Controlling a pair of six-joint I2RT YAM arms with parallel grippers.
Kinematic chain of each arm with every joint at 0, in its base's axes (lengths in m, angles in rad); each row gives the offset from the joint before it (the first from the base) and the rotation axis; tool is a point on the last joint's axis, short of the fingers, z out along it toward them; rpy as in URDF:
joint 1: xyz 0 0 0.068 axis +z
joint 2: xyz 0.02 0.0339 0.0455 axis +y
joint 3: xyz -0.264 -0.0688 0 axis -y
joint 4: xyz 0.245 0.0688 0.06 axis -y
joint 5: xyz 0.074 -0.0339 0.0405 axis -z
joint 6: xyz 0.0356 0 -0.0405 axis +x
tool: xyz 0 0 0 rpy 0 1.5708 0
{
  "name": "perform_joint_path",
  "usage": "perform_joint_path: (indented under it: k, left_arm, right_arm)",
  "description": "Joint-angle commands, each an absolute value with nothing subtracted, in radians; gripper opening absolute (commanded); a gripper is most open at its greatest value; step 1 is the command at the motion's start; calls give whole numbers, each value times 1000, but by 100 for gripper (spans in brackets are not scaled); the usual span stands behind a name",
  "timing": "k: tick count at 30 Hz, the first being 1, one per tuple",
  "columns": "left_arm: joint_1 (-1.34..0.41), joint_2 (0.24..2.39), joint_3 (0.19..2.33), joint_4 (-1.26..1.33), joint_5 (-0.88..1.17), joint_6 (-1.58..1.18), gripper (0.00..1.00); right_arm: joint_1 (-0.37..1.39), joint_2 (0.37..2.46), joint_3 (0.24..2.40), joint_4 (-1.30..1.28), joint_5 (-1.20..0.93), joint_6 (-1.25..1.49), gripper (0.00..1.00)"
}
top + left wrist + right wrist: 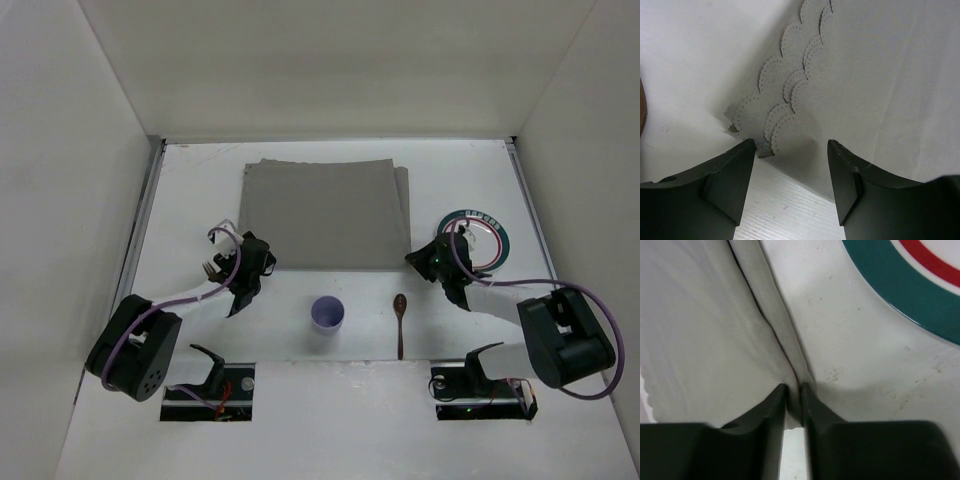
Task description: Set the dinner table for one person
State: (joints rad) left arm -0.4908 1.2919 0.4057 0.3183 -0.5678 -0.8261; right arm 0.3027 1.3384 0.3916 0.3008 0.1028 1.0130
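The white dinner table (200, 190) carries a grey cloth mat (325, 215) at its middle back. My left gripper (252, 266) is open at the mat's front-left corner. In the left wrist view its jaws (792, 167) stand wide apart, with the mat's scalloped corner (775, 125) just ahead of them. My right gripper (428, 262) is at the mat's front-right corner. In the right wrist view it (793, 390) is shut on the mat's folded edge (775, 335).
A plate (480, 240) with a teal rim and a red ring lies right of the mat, close to the right gripper, and shows in the right wrist view (900, 290). A purple cup (327, 315) and a wooden spoon (400, 322) sit in front. A fork (210, 268) lies left of the left gripper.
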Motion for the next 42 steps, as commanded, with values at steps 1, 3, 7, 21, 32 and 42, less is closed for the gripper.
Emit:
perform_joint_path:
  k: [1,3,7,21,32,42]
  left_arm:
    - [-489,1285,397,353,-575,-842,57]
    - [-489,1285,400,345,-565,-842,57]
    - [-510,1298,399,353,-554,-848,58]
    - [-512,1073,278,255,-509,-885,55]
    - [-577,894,299,121,-508,-880,58]
    - [-510,1163,342,265,-508,-940,56]
  right_arm:
    - [300,1315,405,331,95,1034,14]
    - [274,1272,379,322,110,1039,9]
    - [225,1210,345,299,115,1029,5]
    - [196,1126,339,151,153,980,21]
    - [180,790,403,-167,207,865,65]
    - [223,962,443,-121,172,838,68]
